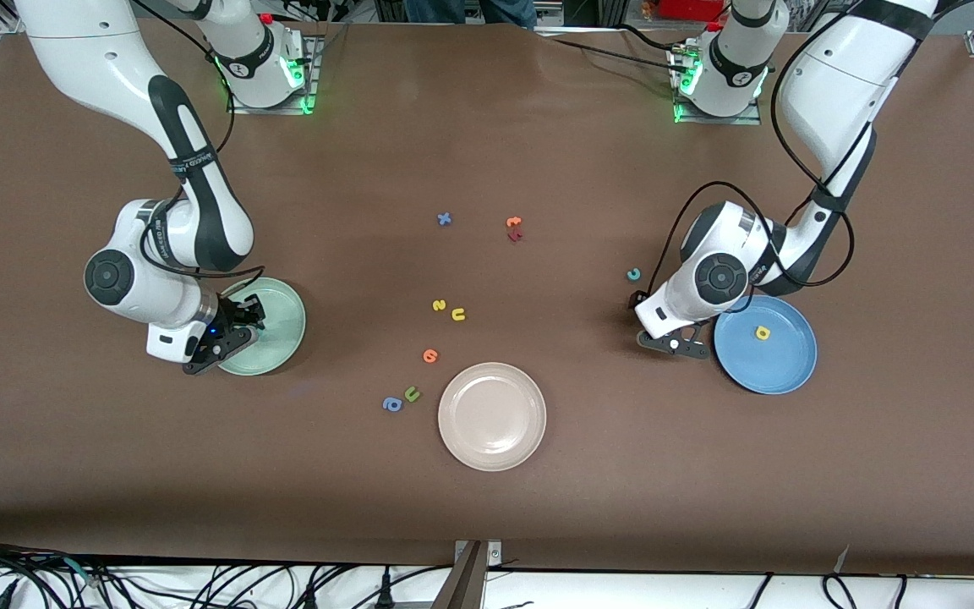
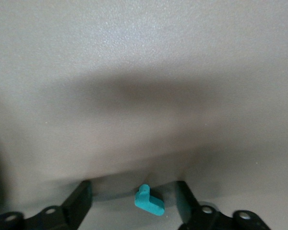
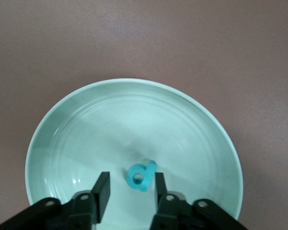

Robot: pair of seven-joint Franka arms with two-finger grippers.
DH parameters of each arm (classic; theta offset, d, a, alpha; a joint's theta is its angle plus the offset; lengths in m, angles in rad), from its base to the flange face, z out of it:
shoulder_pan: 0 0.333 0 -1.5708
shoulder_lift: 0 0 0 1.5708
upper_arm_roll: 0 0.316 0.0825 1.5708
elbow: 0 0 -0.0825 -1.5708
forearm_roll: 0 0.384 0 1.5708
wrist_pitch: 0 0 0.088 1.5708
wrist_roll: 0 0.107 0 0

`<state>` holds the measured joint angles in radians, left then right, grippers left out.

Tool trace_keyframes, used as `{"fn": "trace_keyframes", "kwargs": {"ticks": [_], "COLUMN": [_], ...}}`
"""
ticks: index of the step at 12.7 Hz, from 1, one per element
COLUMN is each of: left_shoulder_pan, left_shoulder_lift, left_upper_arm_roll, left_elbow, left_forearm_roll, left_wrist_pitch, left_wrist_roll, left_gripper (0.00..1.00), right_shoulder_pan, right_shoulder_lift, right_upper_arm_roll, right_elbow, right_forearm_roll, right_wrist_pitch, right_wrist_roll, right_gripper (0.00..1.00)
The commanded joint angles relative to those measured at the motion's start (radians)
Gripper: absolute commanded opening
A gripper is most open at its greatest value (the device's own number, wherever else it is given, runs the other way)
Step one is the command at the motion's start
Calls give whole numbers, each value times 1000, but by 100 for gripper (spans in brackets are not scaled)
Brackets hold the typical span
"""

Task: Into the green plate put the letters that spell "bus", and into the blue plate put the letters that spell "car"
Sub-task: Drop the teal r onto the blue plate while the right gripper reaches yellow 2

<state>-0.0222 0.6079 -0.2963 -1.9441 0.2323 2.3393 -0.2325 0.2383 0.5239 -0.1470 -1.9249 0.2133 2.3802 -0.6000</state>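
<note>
The right pincer (image 3: 129,191), jaws apart, should lift straight off the teal b (image 3: 140,176) in the green plate (image 3: 62,143); the left pincer (image 2: 134,203) (also apart) must centre on the teal r (image 2: 149,201).

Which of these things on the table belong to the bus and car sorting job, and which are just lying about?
Job: teal b, yellow s, yellow u, green plate, teal c, yellow a, teal r, blue plate.
Lying about: blue x, orange-red pair, orange round letter, green u, blue a, beige plate.
</note>
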Motion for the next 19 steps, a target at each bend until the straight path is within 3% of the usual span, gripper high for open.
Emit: {"fn": "trace_keyframes", "kwargs": {"ticks": [1,2,4,6,10,14,16,19], "left_shoulder_pan": [7,7,5,4,4,5,8,36], "left_shoulder_lift": [-17,-17,-16,-16,-17,-33,-52,-74], "left_upper_arm_roll": [-3,-3,-3,-4,-4,-4,-4,-3], "left_elbow": [-33,-32,-32,-32,-30,-13,8,39], "left_forearm_roll": [15,12,12,12,12,12,12,22], "left_wrist_pitch": [-2,-2,-2,-2,-2,-37,-81,-127], "left_wrist_roll": [-25,-31,-66,-76,-76,-73,-65,-56], "left_gripper": [41,34,23,19,15,13,13,12], "right_shoulder_pan": [12,18,30,70,182,278,305,315], "right_shoulder_lift": [-48,-70,-79,-77,-45,-6,19,85], "right_upper_arm_roll": [9,41,114,162,199,199,199,222], "right_elbow": [-9,-8,-6,-2,1,18,20,81], "right_forearm_roll": [20,20,8,-32,-250,-279,-287,-373], "right_wrist_pitch": [-19,-30,-26,8,88,201,261,261], "right_wrist_roll": [99,212,432,621,1059,1426,1484,1346], "right_gripper": [54,54,80,80,82,81,82,82]}}
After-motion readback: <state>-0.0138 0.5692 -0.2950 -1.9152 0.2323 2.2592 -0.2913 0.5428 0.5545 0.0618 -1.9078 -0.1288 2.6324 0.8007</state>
